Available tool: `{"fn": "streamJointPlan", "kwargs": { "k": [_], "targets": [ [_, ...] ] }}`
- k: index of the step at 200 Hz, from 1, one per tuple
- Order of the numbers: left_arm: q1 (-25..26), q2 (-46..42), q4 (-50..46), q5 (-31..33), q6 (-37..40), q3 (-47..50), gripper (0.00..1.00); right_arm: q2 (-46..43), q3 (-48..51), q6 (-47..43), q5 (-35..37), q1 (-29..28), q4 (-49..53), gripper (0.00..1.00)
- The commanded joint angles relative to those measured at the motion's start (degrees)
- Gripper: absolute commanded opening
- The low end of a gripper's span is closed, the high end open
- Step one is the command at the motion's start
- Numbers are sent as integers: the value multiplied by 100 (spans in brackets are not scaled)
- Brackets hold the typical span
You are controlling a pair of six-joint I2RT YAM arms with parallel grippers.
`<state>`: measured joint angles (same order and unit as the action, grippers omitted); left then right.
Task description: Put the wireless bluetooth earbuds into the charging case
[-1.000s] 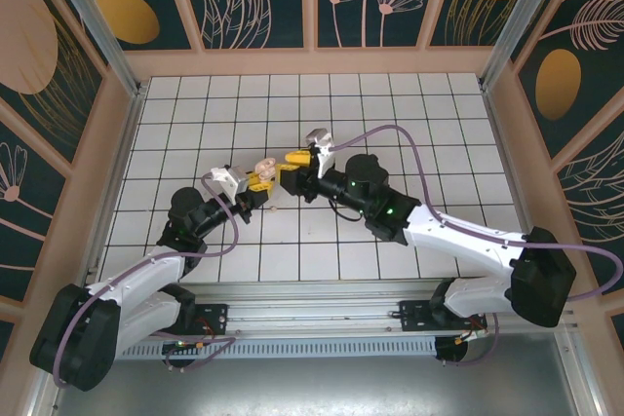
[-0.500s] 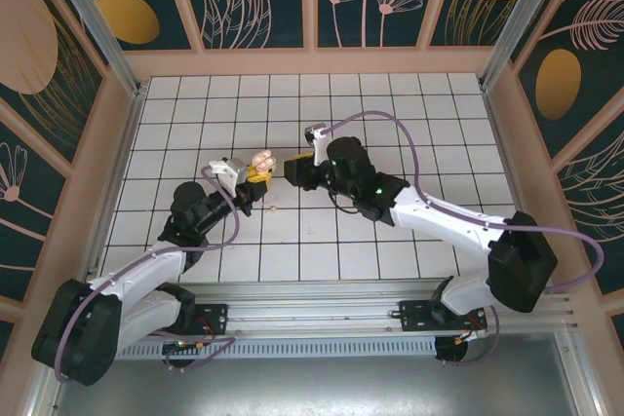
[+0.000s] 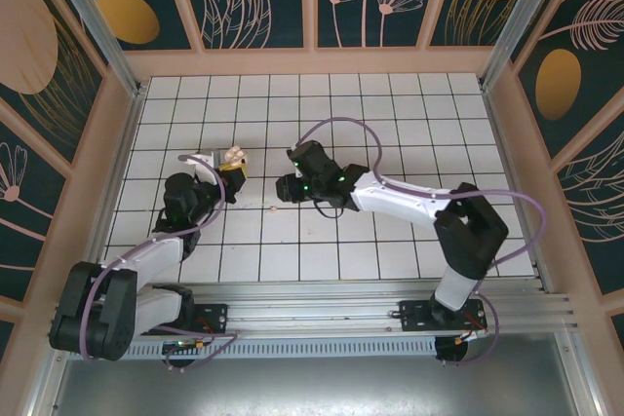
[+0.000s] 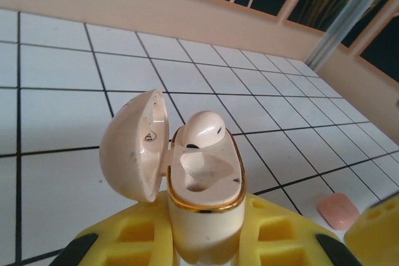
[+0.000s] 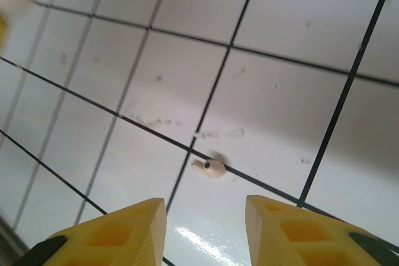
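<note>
My left gripper (image 3: pixel 232 167) (image 4: pixel 206 232) is shut on a cream charging case (image 3: pixel 233 156) (image 4: pixel 204 185) with a gold rim, held upright. Its lid (image 4: pixel 132 144) is swung open to the left. One cream earbud (image 4: pixel 201 131) sits in the far socket, and the near socket holds nothing. A second small pale earbud (image 3: pixel 274 208) (image 5: pixel 211 167) lies loose on the white tiles, on a grid line. My right gripper (image 3: pixel 286 188) (image 5: pixel 204 209) hangs just above it, open, with the bud showing beyond the gap between its yellow fingers (image 5: pixel 128 232).
A small coral-pink rounded piece (image 4: pixel 338 210) shows at the lower right of the left wrist view, beside a yellow finger; I cannot tell what it is. The white grid table (image 3: pixel 409 124) is fenced by peach walls (image 3: pixel 312 61).
The left gripper has carried the open case left and away from the right gripper. The right gripper has turned and come down over the loose earbud on the tiles.
</note>
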<state>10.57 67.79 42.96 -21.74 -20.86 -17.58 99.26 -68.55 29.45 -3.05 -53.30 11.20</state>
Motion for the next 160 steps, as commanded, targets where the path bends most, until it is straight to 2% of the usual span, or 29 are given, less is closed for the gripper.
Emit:
{"fn": "streamJointPlan", "kwargs": {
  "k": [1, 71, 160],
  "targets": [
    [-151, 58, 5, 65, -372, -124, 7, 417, -363, 116, 29, -105, 290, 38],
    [-281, -16, -27, 80, -445, -75, 7, 1480, -1027, -53, -139, -254, 408, 38],
    [-283, -90, -16, 43, -436, -70, 7, 1997, -1240, -159, -87, -260, 284, 38]
  ]
}}
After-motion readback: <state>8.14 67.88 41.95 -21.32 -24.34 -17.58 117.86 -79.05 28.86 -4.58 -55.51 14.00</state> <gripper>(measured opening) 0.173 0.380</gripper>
